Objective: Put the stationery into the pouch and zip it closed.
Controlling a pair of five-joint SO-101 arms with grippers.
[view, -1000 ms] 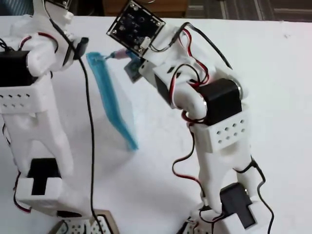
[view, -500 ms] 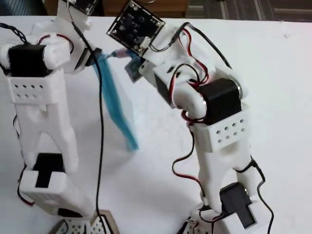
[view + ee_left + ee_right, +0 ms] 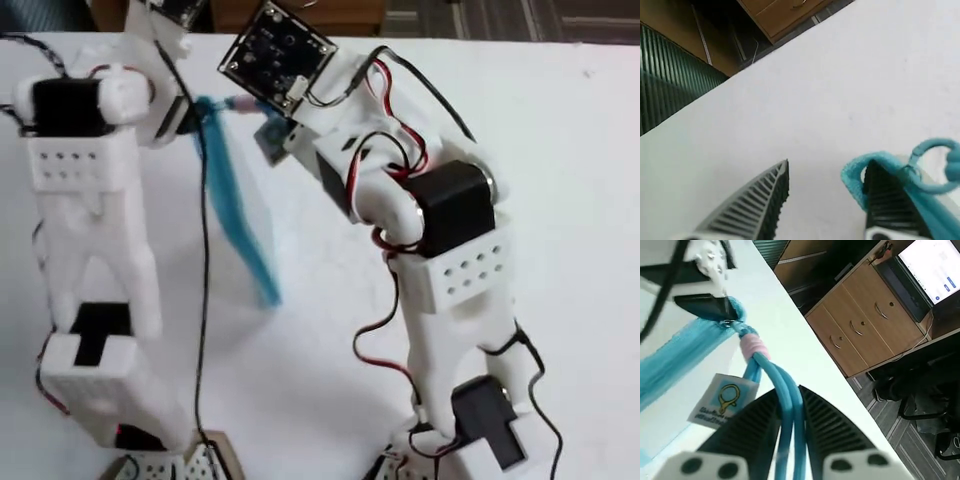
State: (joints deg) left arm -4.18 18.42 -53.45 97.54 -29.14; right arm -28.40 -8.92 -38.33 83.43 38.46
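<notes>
The pouch lies on the table, long axis running 11 to 5 o'clock. At its 11 o'clock end the right gripper pinches the zip cord. There too the left gripper, spread wide, has the corner against one jaw.

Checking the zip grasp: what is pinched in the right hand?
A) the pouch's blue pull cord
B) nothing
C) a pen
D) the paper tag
A: the right hand is shut on the blue pull cord, and the paper tag sits beside it, ungripped.
</notes>
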